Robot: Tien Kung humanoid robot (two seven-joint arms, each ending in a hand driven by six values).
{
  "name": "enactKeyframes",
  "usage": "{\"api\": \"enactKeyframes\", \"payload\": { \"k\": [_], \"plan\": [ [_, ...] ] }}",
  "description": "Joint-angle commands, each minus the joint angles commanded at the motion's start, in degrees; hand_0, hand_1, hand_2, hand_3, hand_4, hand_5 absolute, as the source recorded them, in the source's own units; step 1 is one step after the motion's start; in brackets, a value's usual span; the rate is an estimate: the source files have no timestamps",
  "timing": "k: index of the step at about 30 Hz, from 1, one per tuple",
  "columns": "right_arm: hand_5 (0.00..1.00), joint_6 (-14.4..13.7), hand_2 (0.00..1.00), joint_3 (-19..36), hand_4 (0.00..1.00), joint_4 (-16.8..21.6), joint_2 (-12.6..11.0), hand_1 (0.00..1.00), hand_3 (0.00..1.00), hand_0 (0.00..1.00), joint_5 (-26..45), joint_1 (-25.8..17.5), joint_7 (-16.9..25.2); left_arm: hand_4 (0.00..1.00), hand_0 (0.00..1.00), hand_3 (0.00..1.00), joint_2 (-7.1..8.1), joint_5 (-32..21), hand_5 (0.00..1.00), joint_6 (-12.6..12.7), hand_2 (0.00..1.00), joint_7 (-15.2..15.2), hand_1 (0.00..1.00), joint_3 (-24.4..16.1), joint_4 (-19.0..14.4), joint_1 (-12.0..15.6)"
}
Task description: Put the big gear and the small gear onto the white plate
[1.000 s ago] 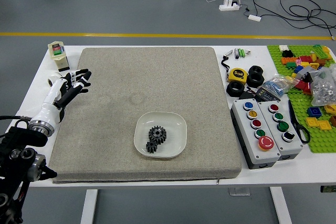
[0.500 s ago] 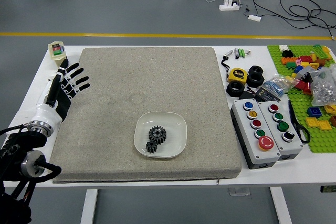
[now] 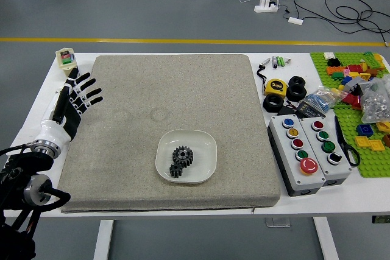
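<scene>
And you're now holding your left hand freshly turned, fanned wide and gripping nothing, while the big gear and small gear are staying together on the white plate, so your task is looking finished

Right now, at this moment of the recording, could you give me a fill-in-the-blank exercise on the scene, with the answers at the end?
The big gear and the small gear rest on a plate that is ____ in colour.
The left hand, its fingers spread, is holding ____.
The case of the tape measure is mostly ____.
The largest push button is ____ in colour.

Missing words: white; nothing; yellow; red.
</scene>
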Motion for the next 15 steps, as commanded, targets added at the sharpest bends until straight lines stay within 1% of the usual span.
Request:
{"api": "enactKeyframes", "payload": {
  "k": [3,11,15],
  "plan": [
    [0.719,0.02,0.696,-0.03,0.763,0.0,0.01,0.609,0.564,0.6,-0.02,-0.08,-0.02,0.855,0.683,0.799,0.02,0.93,0.816,-0.09,0.843,-0.18,0.738,-0.03,0.04,0.05],
    [0.717,-0.02,0.696,-0.16,0.761,0.0,0.13,0.609,0.564,0.601,-0.2,-0.33,-0.17,0.855,0.686,0.801,0.18,5.83,0.817,0.21,0.847,-1.59,0.739,-0.18,0.4,0.24],
    [0.717,-0.01,0.696,-0.15,0.761,0.0,0.16,0.609,0.564,0.601,-0.39,-0.44,-0.23,0.856,0.692,0.802,0.15,7.34,0.82,0.25,0.846,-1.91,0.744,-0.25,0.55,0.43]
  ]
}}
